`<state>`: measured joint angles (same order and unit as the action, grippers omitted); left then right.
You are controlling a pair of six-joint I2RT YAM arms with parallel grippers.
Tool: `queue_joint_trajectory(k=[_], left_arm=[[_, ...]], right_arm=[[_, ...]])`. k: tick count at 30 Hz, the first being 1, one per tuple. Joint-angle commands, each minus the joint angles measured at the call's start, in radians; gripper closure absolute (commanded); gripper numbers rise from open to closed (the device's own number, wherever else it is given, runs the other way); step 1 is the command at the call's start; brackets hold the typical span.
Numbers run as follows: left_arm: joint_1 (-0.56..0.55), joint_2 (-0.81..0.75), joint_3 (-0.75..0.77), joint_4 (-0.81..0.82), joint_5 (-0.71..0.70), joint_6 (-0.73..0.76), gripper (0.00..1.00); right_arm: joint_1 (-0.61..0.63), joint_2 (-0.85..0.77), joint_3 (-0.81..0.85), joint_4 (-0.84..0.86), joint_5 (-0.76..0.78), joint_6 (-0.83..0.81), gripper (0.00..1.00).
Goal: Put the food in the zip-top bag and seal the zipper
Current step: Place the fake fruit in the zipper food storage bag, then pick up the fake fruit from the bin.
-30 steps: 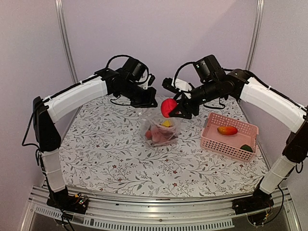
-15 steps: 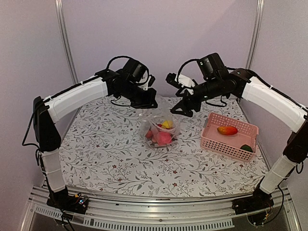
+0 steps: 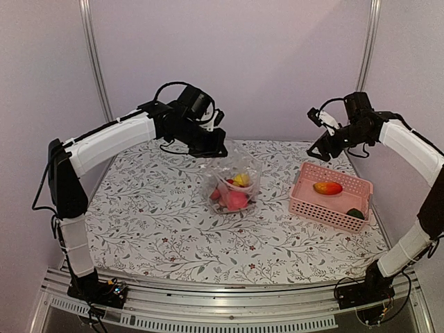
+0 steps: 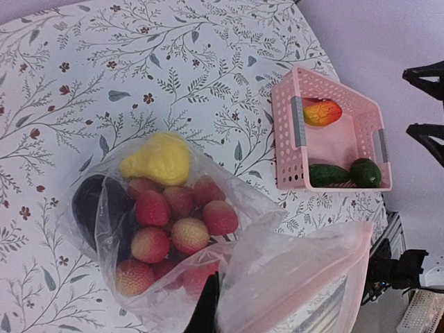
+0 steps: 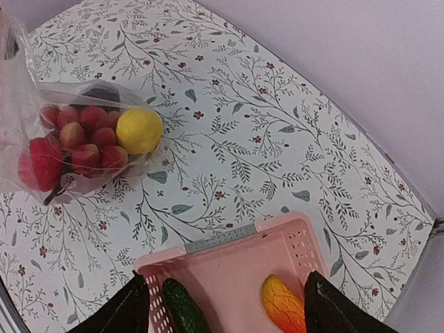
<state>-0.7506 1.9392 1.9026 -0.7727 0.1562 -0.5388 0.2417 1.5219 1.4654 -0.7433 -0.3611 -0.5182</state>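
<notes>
Loading the bag [image 3: 232, 182] is the step in hand. Top view: the left gripper [image 3: 214, 148] clenches the bag's rim on the table [image 3: 139, 208]; the right gripper [image 3: 316, 149] hovers spread, empty, above the basket [image 3: 305, 207]. Left wrist: lemon [image 4: 156, 158], eggplant [image 4: 94, 205] and red fruits [image 4: 177, 222] lie bagged. Right wrist: cucumber [image 5: 184, 305] and orange piece [image 5: 283, 304] wait below, calling for descent and pinch. Floral print, lilac walls [image 3: 243, 55].

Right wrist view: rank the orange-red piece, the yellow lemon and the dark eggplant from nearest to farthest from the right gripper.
1. orange-red piece: in the pink basket, directly below the right gripper.
2. yellow lemon: inside the zip-top bag, on the side facing the basket.
3. dark eggplant: also in the bag, beyond the lemon.
</notes>
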Motion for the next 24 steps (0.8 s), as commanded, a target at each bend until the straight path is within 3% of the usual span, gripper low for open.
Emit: queue_joint_trajectory(k=[1,6,11,20,24], left_arm=[[0.014,0.0,0.01,0.018,0.021,0.017,1.0],[0.014,0.0,0.013,0.011,0.022,0.022,1.0],[0.015,-0.007,0.006,0.009,0.017,0.017,1.0],[0.014,-0.022,-0.009,0.008,0.015,0.018,1.0],[0.014,-0.02,-0.007,0.009,0.017,0.019,1.0]], right_arm=[[-0.087,0.01,-0.083,-0.026,-0.002,-0.106,0.27],[-0.134,0.099,-0.065,-0.142,0.081,-0.343,0.37],[-0.133,0.192,-0.048,-0.199,0.17,-0.481,0.42],[-0.129,0.338,-0.025,-0.157,0.319,-0.5,0.43],[-0.124,0.381,-0.03,-0.105,0.346,-0.487,0.39]])
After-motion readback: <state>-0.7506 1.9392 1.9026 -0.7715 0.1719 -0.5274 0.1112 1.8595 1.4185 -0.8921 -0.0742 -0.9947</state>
